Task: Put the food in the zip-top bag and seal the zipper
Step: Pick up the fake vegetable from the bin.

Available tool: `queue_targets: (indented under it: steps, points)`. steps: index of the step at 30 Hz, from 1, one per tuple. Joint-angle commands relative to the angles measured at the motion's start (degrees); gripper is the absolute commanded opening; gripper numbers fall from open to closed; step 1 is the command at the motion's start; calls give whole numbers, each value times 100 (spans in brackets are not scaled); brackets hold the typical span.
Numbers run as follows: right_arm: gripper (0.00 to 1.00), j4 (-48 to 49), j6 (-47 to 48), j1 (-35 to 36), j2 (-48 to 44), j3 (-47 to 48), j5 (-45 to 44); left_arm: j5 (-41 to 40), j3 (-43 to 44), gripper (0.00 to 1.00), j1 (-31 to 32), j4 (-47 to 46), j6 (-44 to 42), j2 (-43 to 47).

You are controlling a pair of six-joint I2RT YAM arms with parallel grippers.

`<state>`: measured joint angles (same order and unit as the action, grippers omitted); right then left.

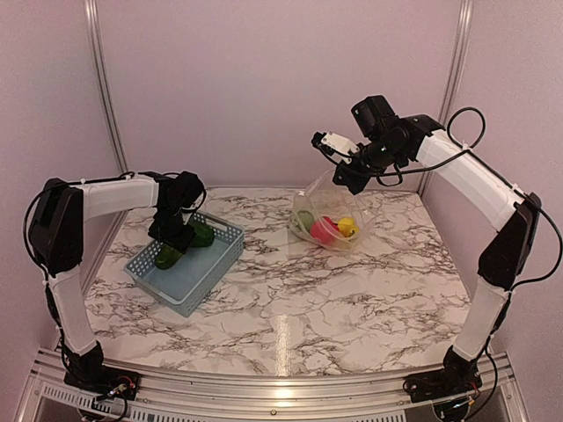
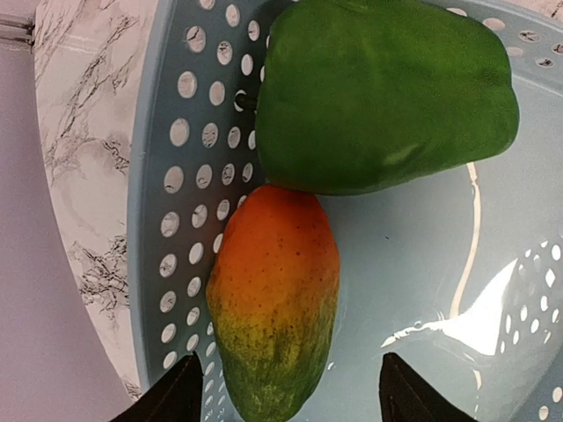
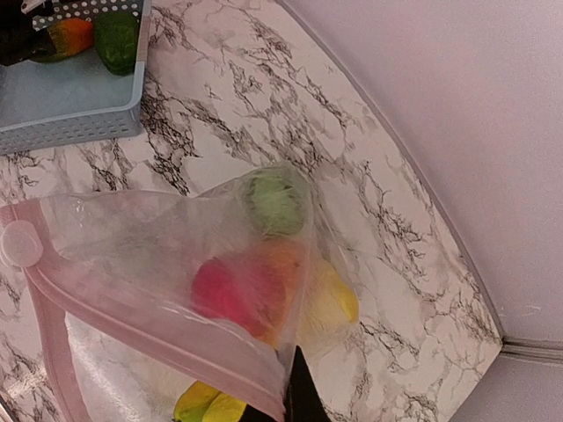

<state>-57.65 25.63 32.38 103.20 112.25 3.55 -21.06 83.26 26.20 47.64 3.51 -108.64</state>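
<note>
A clear, crinkly zip-top bag (image 1: 327, 220) stands on the far right part of the marble table (image 1: 352, 290), its top lifted. The right gripper (image 1: 352, 180) is pinched closed on the bag's upper edge. A pinkish zipper (image 3: 141, 316) strip runs along the mouth. Through the plastic show a red apple (image 3: 233, 290), a striped green melon (image 3: 274, 200), a yellow piece (image 3: 330, 303) and a banana (image 3: 207, 406).

Well apart, on the left, sits a blue-grey basket (image 2: 189, 176) holding a green piece (image 2: 378, 97) touching a green-orange piece (image 2: 277, 290). The left gripper (image 2: 290, 387) hangs inside the basket, fingers spread wide, straddling the green-orange piece's end without gripping it.
</note>
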Motion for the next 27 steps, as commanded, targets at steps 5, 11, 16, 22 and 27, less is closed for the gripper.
queue_targets:
  steps: [5,11,16,22,27]
  points:
    - [0,-54,90,63,-172,-77,-108,-365,163,71,-34,11,36,-342]
    - [0,-57,104,61,-129,-50,-109,-557,8,71,-36,-175,-1,-504]
    - [0,-62,108,63,-105,-31,-109,-650,-12,70,-35,-320,-9,-657]
    - [0,-58,118,62,-116,-52,-122,-655,-117,70,-36,-481,25,-819]
    - [0,-57,123,67,-133,-78,-135,-730,-254,65,-36,-617,61,-826]
